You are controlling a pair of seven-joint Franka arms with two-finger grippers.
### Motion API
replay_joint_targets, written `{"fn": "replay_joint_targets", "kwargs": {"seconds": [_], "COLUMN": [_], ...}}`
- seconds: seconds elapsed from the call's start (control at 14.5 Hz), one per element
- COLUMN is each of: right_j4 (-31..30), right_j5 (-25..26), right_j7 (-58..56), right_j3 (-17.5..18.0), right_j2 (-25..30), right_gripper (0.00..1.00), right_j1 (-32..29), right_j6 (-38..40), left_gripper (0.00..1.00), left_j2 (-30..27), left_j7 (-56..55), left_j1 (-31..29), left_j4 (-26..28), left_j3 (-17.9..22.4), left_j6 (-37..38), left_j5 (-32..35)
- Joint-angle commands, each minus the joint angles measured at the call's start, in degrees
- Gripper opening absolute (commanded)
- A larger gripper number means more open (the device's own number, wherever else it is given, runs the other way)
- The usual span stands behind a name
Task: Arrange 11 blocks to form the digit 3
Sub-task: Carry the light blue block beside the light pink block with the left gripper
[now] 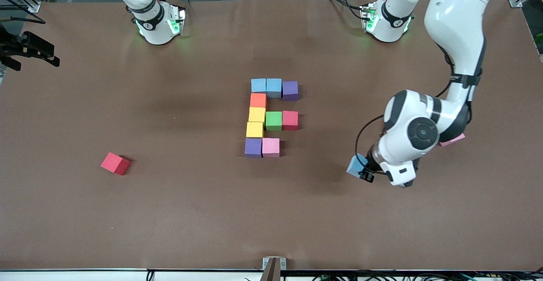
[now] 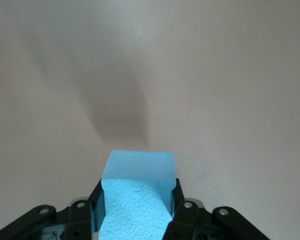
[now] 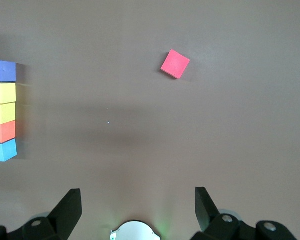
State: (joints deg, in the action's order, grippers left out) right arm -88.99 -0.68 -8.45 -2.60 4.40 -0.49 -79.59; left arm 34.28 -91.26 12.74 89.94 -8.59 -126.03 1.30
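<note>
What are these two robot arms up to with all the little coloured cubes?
They are laying foam cubes into a blocky digit 3 in the middle of the brown table; ten cubes are in it so far. The left gripper has its jaws shut on a light blue foam cube, up over the table. The right gripper waits with jaws open. A loose red foam cube lies toward the right arm's end.

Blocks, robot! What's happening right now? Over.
Left gripper shut on blue block, airborne. Right gripper waiting, jaws open. Digit 3 holds ten blocks. Path unobstructed.
</note>
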Motion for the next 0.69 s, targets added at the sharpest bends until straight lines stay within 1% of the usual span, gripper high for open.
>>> {"fn": "replay_joint_targets", "kwargs": {"seconds": [0.0,0.21,0.35,0.48,0.62], "right_j4": [-1.4,-1.4,-1.4,-1.4,-1.4], "right_j5": [0.1,0.1,0.1,0.2,0.1], "right_j7": [0.5,0.5,0.5,0.5,0.5], "right_j3": [0.2,0.2,0.2,0.2,0.2], "right_j2": [1.5,1.5,1.5,1.5,1.5], "right_gripper": [1.00,1.00,1.00,1.00,1.00], "right_j1": [-0.2,-0.3,-0.3,-0.3,-0.3], "right_j6": [0.1,0.1,0.1,0.0,0.0], "left_gripper": [0.34,0.34,0.34,0.34,0.34], "left_j2": [0.8,1.1,1.3,2.4,3.9], "left_j7": [-13.2,-25.9,-32.1,-34.7,-34.9], "left_j1": [3.6,7.4,9.1,10.5,12.0], "left_j4": [-0.9,-0.7,-0.6,-0.6,-0.6], "left_j3": [0.4,0.6,0.6,0.6,0.6], "left_j6": [-0.3,-0.3,-0.4,-0.4,-1.4], "left_j5": [-0.5,-0.1,-0.1,0.4,0.8]}}
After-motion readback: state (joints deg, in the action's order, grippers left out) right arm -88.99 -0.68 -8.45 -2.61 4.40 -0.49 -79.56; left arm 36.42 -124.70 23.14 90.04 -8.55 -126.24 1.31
